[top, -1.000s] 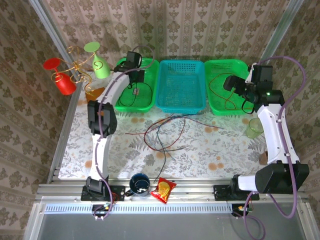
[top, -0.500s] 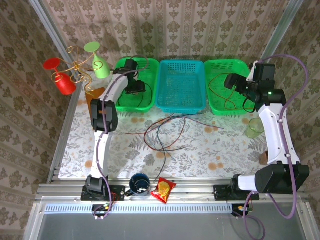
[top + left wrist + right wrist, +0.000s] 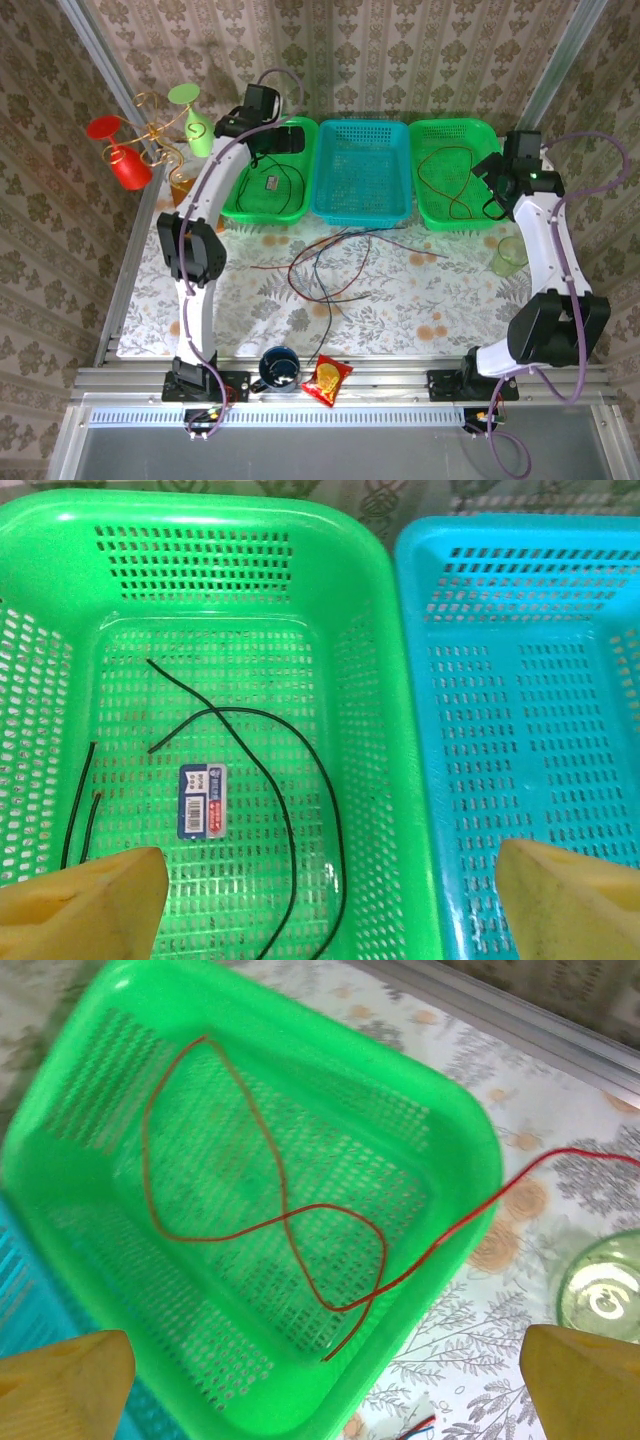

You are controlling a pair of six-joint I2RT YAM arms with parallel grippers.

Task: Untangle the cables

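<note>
Thin red, black and blue cables (image 3: 330, 262) lie tangled on the floral tabletop (image 3: 450, 300). My left tool (image 3: 330, 880) and right tool (image 3: 325, 1360) are spread, empty. I worry the red wire (image 3: 285, 1210) draped over the right green plastic basket (image 3: 488, 1170) rim could slide out.

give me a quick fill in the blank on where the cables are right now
1. The cable lying in the left green basket is ___ in colour.
2. The looped cable in the right green basket is ___ in colour.
3. One end of the looped cable trails over that basket's rim onto the ___.

Missing words: black; red; table
</note>
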